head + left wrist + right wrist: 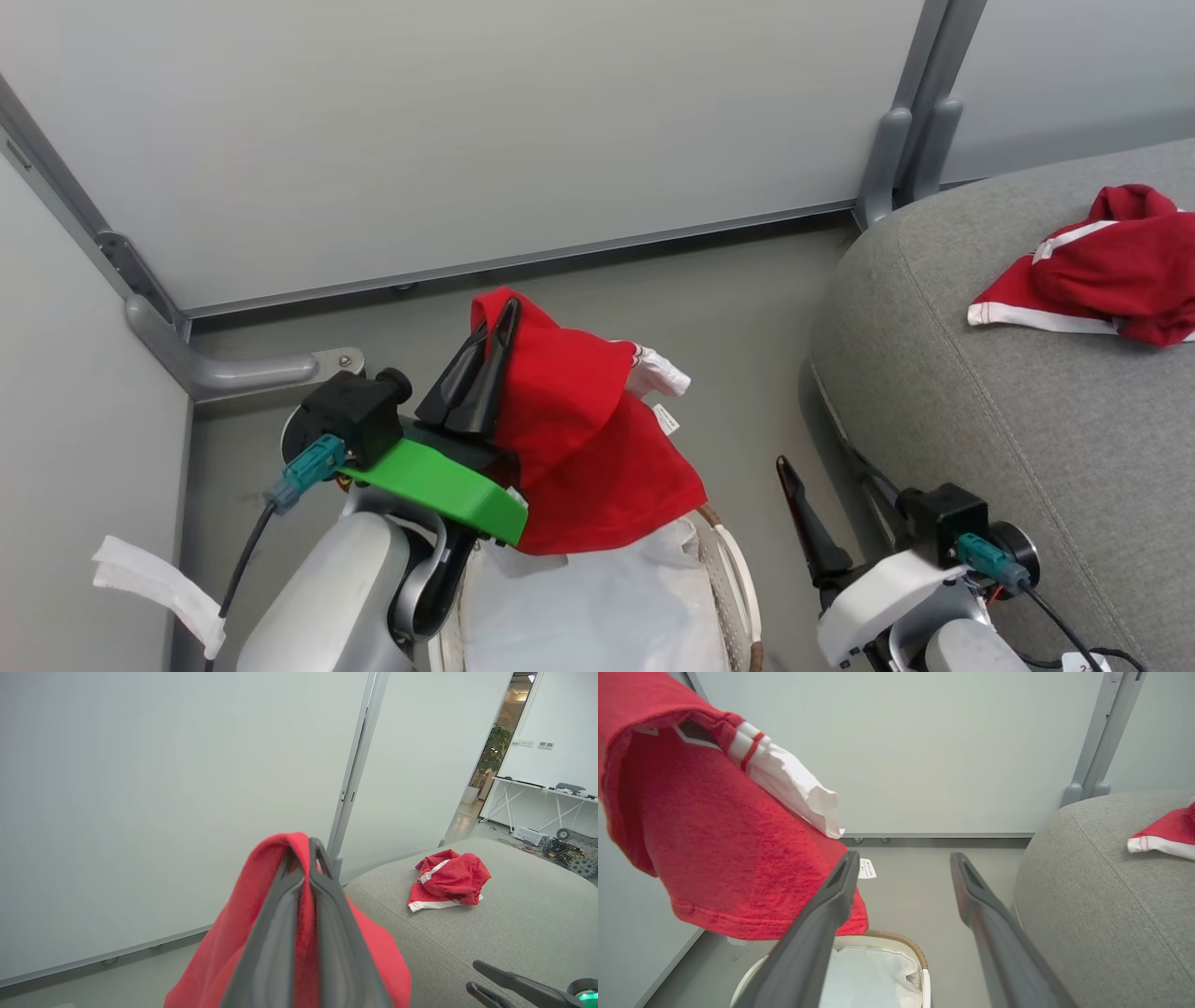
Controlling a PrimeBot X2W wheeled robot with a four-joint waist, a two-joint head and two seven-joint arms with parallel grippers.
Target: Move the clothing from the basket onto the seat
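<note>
My left gripper point(502, 322) is shut on a red garment point(583, 439) with white trim, which hangs from its fingers above the basket point(738, 569). In the left wrist view the cloth point(224, 947) drapes over both sides of the shut fingers point(275, 933). The basket's white liner point(597, 607) shows below the hanging hem. A second red garment point(1106, 271) with white stripes lies crumpled on the grey seat point(980, 392) at the right. My right gripper point(903, 863) stands open beside the basket, nothing between its fingers point(822, 919).
Pale partition walls with grey metal posts point(910, 121) close off the back and left. Grey floor point(738, 308) lies between the basket and the wall. The seat's rounded edge is close to my right gripper. A white strip point(154, 579) sticks out at the lower left.
</note>
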